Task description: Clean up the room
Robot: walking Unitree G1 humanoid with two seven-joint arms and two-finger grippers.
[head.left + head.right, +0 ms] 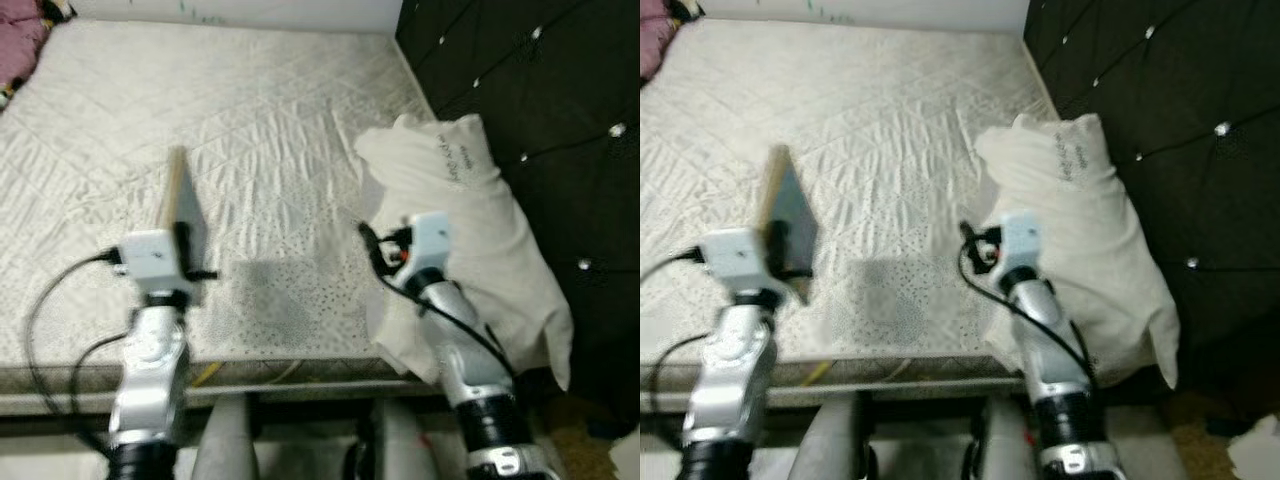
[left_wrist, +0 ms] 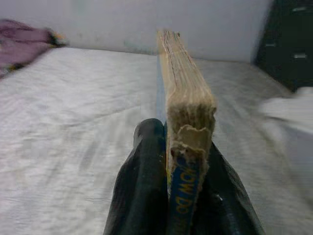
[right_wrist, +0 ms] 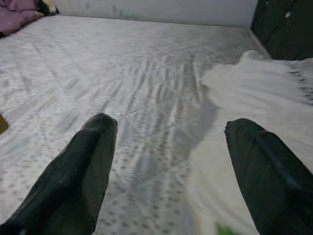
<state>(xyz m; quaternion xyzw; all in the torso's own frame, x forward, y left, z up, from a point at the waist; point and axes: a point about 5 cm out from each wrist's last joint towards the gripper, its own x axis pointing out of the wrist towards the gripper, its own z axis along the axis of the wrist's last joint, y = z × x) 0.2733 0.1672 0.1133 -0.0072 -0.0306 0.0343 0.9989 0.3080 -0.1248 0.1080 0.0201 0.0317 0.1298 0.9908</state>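
My left gripper (image 2: pixel 178 134) is shut on a thick paperback book (image 1: pixel 182 205) with yellowed pages and a blue cover. It holds the book on edge, well above the near part of the white quilted mattress (image 1: pixel 230 110). The worn page block (image 2: pixel 183 93) points away from the wrist camera. My right gripper (image 3: pixel 171 129) is open with nothing between its fingers (image 3: pixel 83 166). It hovers well above the mattress, right beside the near end of a white pillow (image 1: pixel 470 210) that lies along the right side of the bed.
A dark tufted headboard (image 1: pixel 540 90) stands to the right of the pillow. A purple cloth (image 1: pixel 20 50) lies at the bed's far left corner. The bed's front edge (image 1: pixel 300 372) runs just before my arms, with a yellow strand (image 1: pixel 205 375) below it.
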